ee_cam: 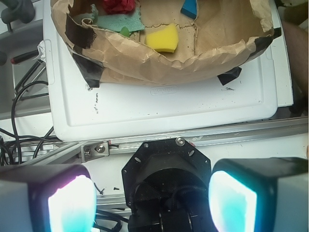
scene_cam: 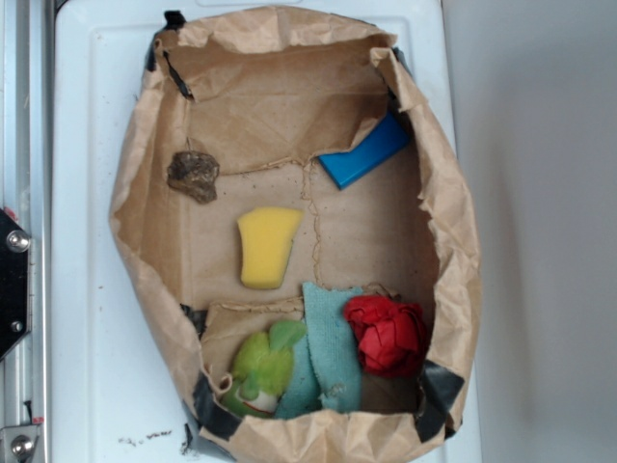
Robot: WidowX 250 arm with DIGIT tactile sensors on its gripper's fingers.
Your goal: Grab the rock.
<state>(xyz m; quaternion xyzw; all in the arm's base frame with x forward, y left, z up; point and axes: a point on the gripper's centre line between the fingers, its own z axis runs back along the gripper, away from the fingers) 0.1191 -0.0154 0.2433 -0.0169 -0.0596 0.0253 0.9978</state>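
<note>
**Rock lies untouched in the paper tray, gripper spread wide outside it**

The small, lumpy, dark brown-grey rock [scene_cam: 194, 176] with tan flecks sits on the floor of the crumpled brown paper tray [scene_cam: 136, 174], near the tray's left wall in the exterior view and in its upper half. Nothing touches it. It does not show in the wrist view.

Below and to the right of the rock, well apart from it, lies the yellow sponge wedge [scene_cam: 267, 247], roughly at the middle of the tray floor. A flat blue block [scene_cam: 365, 153] rests tilted against the upper right wall. Along the lower edge sit a green plush toy [scene_cam: 262, 368], a folded teal cloth [scene_cam: 328, 355] just beside it, and a wrinkled red ball of cloth [scene_cam: 387, 334] touching the teal cloth's right side. Black tape patches [scene_cam: 441, 389] hold the tray's corners.

The tray stands on a white plastic board [scene_cam: 82, 193].

In the wrist view the gripper [ee_cam: 152, 198] hangs outside the tray, past the board's edge and above a metal rail [ee_cam: 203, 137]. Its two pale, glowing fingers [ee_cam: 70, 203] are set wide apart at the picture's lower corners, with nothing between them. Black cables [ee_cam: 21, 104] run at the left.
</note>
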